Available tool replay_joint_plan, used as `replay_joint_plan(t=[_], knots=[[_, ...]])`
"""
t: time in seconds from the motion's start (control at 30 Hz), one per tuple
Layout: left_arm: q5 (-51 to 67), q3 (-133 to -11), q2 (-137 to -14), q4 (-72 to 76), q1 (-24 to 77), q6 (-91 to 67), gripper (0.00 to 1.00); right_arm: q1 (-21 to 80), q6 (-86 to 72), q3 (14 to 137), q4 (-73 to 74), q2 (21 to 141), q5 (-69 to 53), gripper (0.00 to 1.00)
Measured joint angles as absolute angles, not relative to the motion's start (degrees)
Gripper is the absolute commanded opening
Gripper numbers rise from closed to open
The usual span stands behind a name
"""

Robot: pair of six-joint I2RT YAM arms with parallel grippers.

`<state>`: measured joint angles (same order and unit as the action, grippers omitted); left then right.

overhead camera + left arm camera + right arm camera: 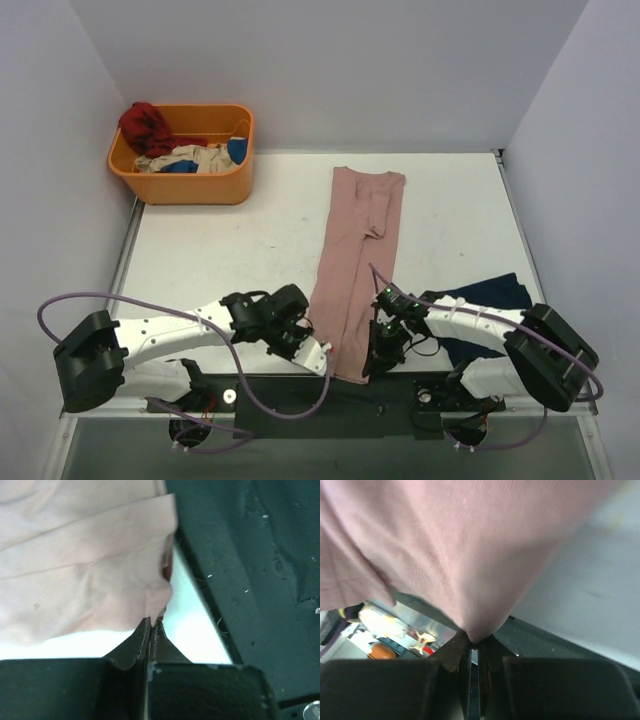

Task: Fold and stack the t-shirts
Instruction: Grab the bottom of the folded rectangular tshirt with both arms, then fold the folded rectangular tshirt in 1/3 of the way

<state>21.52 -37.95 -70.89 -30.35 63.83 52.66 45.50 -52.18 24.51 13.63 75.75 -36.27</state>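
The dusty-pink t-shirt (356, 252) lies folded into a long narrow strip down the middle of the table, its print hidden. My left gripper (322, 352) is shut on the strip's near left corner; the left wrist view shows the pink cloth (90, 575) pinched at my fingertips (151, 622). My right gripper (376, 360) is shut on the near right corner; the right wrist view shows pink cloth (470, 545) bunched between its tips (476, 642). The dark navy t-shirt (490, 298) lies folded flat under my right arm at the right.
An orange bin (185, 155) holding several crumpled garments stands at the far left corner. A black strip (330, 395) runs along the near table edge by the arm bases. Grey walls enclose the table on three sides.
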Motion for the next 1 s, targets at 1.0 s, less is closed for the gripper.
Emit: replay_joint_plan(t=[1.0], knots=[[21.21, -100.53, -117.82, -42.98, 35.03, 43.51, 0.0, 7.84, -26.3, 73.78, 32.86, 105.08, -34.89, 0.0]])
